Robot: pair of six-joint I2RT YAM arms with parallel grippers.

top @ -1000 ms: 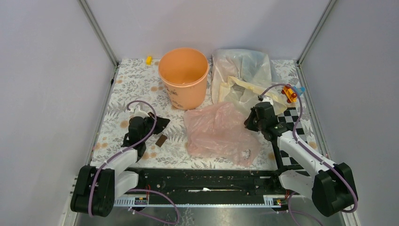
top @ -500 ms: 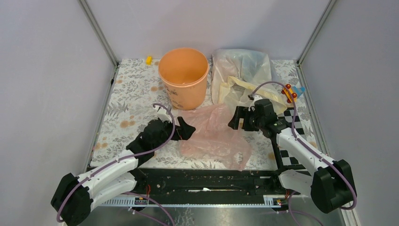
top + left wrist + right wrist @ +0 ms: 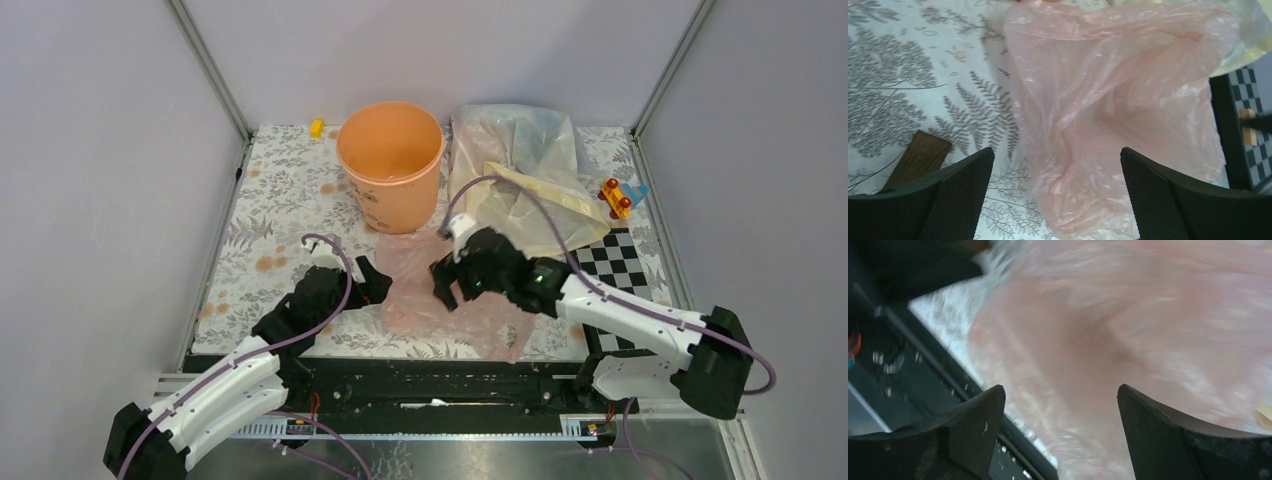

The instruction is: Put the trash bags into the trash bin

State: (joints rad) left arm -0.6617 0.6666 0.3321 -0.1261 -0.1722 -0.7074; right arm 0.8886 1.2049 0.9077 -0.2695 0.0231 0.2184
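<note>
left wrist, pink trash bag [image 3: 1118,100] before released left tool [image 3: 1055,160], released right tool [image 3: 1059,395] above it

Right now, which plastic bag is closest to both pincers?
The pale-pink bag, flat at the near edge; the cream-yellow bag and clear whitish bag lie farther back.

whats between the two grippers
The pink trash bag spans the gap between the left gripper and right gripper, seen in the top view.

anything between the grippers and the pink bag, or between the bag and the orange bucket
Nothing visible. The left gripper and right gripper hang open right at the pink bag, whose far edge lies close to the orange bucket, nothing between.
</note>
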